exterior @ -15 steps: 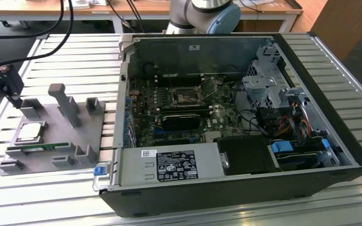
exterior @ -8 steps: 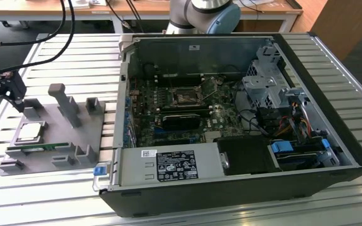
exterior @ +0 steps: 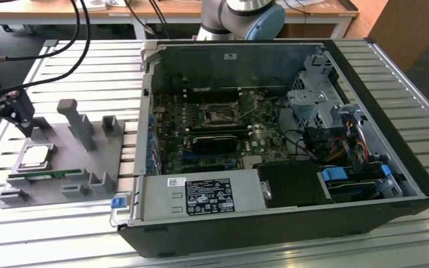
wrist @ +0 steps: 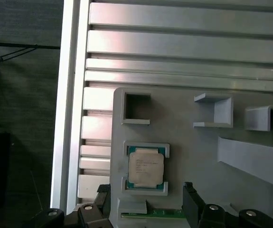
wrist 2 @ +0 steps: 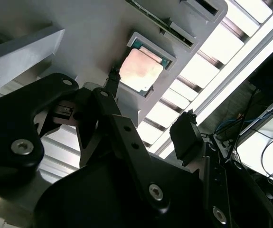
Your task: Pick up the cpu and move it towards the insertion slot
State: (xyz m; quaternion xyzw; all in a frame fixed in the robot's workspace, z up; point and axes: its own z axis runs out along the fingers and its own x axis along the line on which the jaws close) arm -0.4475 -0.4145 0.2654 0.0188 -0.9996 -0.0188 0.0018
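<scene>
The cpu (exterior: 36, 156), a flat square chip with a shiny silver top, lies in a square pocket of the grey holder plate (exterior: 87, 162) at the exterior view's left. It also shows in both wrist views (wrist: 145, 167) (wrist 2: 141, 70). My gripper (exterior: 25, 129) hovers just above the plate, beside the chip's far edge. In the first wrist view the gripper (wrist: 145, 191) is open, its dark fingers (wrist: 189, 197) spread wider than the chip, with nothing between them. The insertion slot (exterior: 220, 114) sits on the motherboard inside the open computer case, far from the gripper.
A green memory stick (exterior: 47, 175) lies on the plate next to the cpu. Grey posts (exterior: 76, 124) stand up from the plate. The silver-grey case wall (exterior: 149, 95) rises between the plate and the motherboard. Cables (exterior: 51, 50) hang over the slatted table (exterior: 80, 72).
</scene>
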